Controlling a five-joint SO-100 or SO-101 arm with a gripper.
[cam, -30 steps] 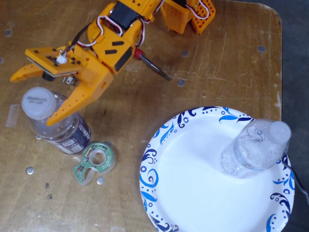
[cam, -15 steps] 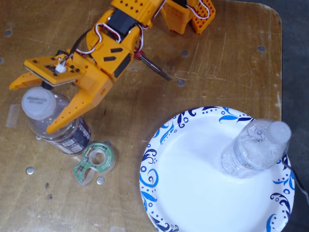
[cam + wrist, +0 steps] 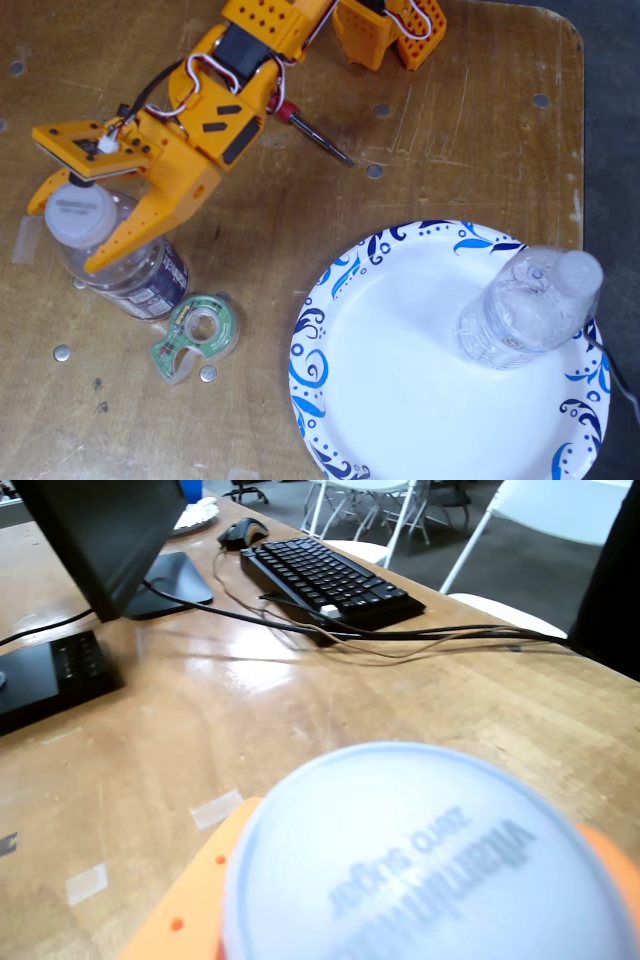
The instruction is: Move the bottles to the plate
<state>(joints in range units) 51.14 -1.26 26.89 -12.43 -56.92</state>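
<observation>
The wider clear bottle [image 3: 125, 265] with a dark label stands on the wooden table at the left of the fixed view. My orange gripper [image 3: 63, 235] is shut on it, with one finger on each side just below its whitish cap [image 3: 82, 212]. In the wrist view the blurred cap [image 3: 430, 860] fills the bottom, with orange fingers [image 3: 190, 910] beside it. The slim clear bottle [image 3: 525, 305] stands upright on the right part of the white, blue-swirled plate [image 3: 390, 390], far to the right of the gripper.
A green tape dispenser [image 3: 200, 335] lies between the held bottle and the plate. A red-handled screwdriver [image 3: 315, 130] lies near the arm. The wrist view shows a keyboard [image 3: 330, 580], mouse [image 3: 243, 532], monitor [image 3: 100, 540], cables and a black pad [image 3: 50, 675] farther along the table.
</observation>
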